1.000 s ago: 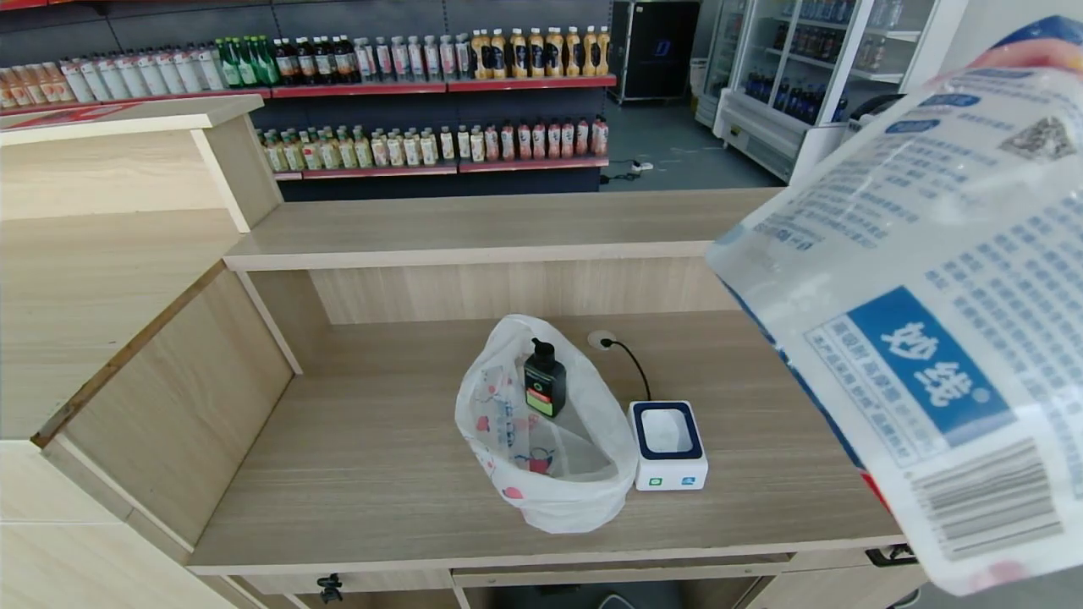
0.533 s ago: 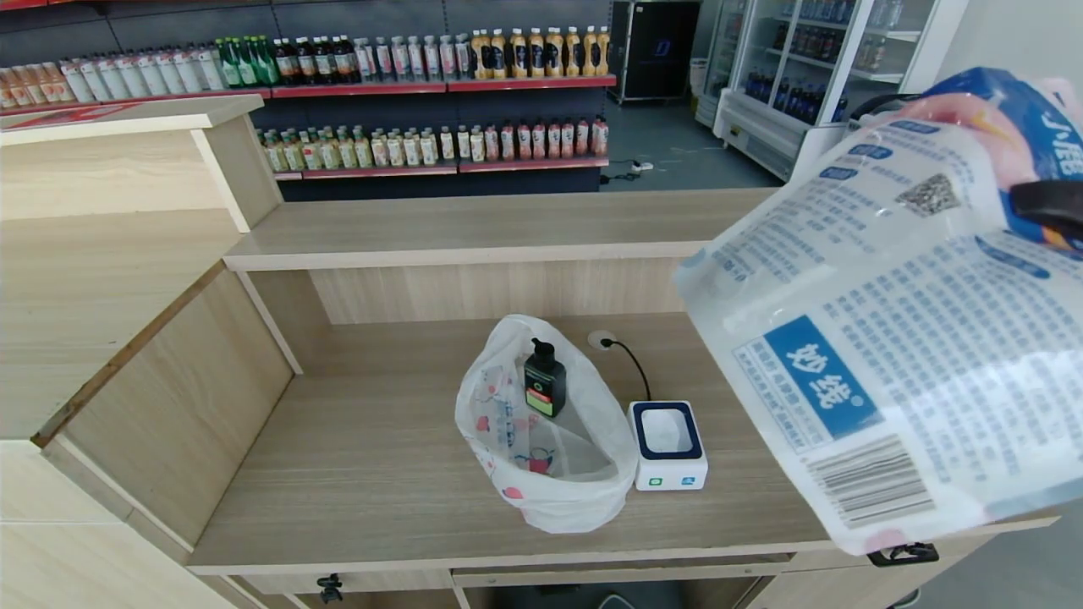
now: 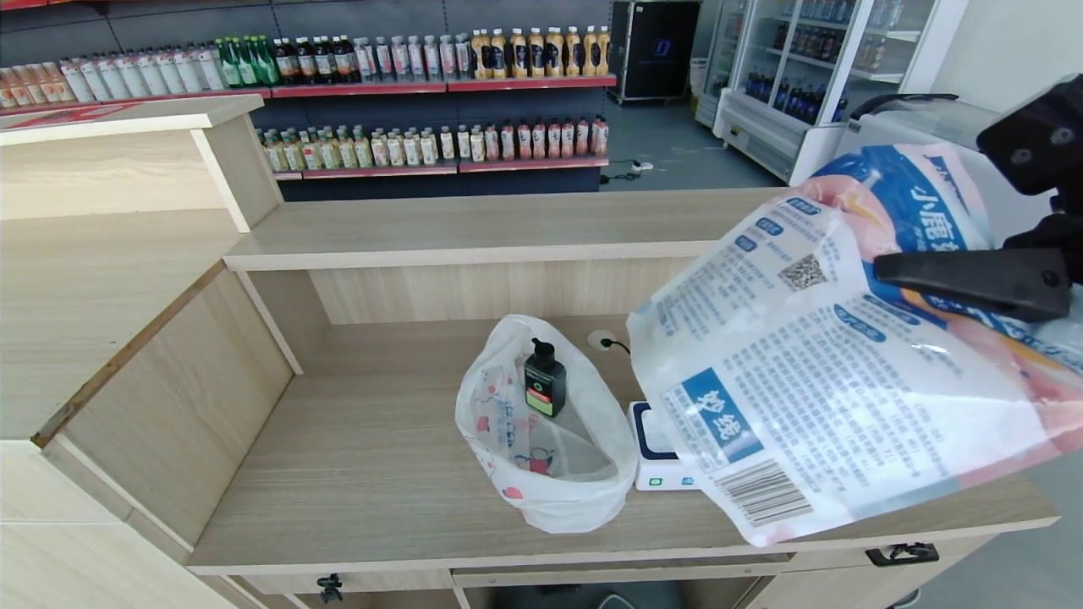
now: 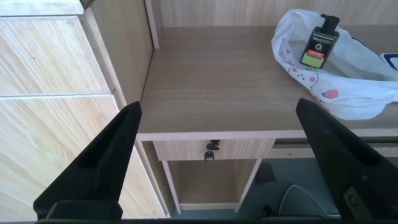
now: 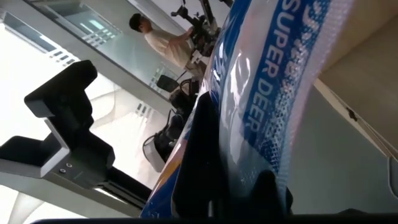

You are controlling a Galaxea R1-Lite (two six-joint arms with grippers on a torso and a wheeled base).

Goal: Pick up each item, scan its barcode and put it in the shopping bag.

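Over on the robot's right side, above the wooden surface (image 3: pixel 355 474), the right tool (image 3: pixel 931 279) is pinching a big plastic pack (image 3: pixel 812 397) near its upper end, with one black finger lying flat across the printed face. The pack hangs slanted. Its lower corner with the barcode (image 3: pixel 763 493) dips in front of the scanner (image 3: pixel 651 474) and covers part of it from the head camera. Honestly can't tell if it's touching the scanner or just above it.

My read on handling: it's glossy film, so probably slick and crinkly, and the whole thing looks floppy and more bulky than heavy. Held from one end like that, it will likely sag and swing, and the barcode patch could wrinkle. Staying up near the top edge, where the film should be stiffer, seems like the safest hold. The barcode faces up toward the camera and not down at the scanner window, so I'd guess it needs turning over to read.

The shopping bag (image 3: pixel 508 423) sits just beside the scanner on its left, mouth open, with a black pump bottle (image 3: pixel 544 382) already standing inside. That leaves limited room for something this big.

The left tool (image 4: pixel 217 106) is spread wide and empty, high off the front-left of the surface, well apart from the bag.
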